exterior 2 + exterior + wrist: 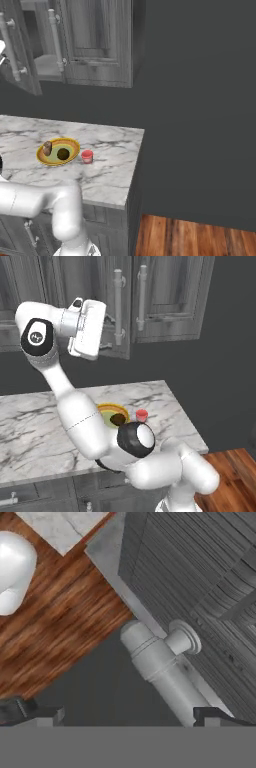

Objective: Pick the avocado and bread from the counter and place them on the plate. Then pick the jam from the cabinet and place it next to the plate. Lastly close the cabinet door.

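Your two-finger gripper (125, 714) stands released, beside the silver bar handle (162, 662) of the dark grey wood-grain cabinet (200, 577) door.

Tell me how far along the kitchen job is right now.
Done: avocado and bread lie on the plate, jam stands beside it. In hand: the open pincer is at the cabinet door's handle. Left: the cabinet door is not yet closed.
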{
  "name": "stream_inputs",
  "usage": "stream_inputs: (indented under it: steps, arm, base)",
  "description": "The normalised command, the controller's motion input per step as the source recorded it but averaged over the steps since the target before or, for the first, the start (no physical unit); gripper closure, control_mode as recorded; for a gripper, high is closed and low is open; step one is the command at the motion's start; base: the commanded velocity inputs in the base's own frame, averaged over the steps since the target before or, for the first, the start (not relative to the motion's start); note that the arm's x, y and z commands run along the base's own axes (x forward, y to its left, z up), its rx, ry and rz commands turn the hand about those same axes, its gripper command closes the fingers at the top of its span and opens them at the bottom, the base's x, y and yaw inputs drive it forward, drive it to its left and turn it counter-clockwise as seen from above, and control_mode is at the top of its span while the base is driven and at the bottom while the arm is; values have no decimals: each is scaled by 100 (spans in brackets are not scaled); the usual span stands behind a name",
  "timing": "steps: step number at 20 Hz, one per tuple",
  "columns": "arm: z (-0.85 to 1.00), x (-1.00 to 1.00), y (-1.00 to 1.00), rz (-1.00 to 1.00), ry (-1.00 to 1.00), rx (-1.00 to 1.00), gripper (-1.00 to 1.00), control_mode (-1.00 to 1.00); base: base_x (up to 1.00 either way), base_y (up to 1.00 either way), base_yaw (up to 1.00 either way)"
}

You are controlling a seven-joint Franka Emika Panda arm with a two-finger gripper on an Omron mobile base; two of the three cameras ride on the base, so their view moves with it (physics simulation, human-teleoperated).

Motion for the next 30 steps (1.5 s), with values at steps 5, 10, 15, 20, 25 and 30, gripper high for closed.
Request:
stream_inputs:
  steps: [5, 10, 15, 20, 25, 30]
  arm:
    - [-84, 72, -95, 57, 9, 0, -100, -100]
    - [-71, 100, -60, 69, 8, 5, -100, -100]
    - [-36, 100, -25, 76, 9, 12, -100, -100]
    - [-29, 100, -6, 70, 9, 10, -100, -100]
    - [-41, 82, 40, 29, 6, 1, -100, -100]
    - [-31, 13, 63, 4, 3, 0, -100, -100]
  base:
    - [0, 0, 0]
    - [0, 0, 0]
    - [0, 0, 0]
    - [0, 0, 0]
    - [0, 0, 0]
    - [0, 0, 0]
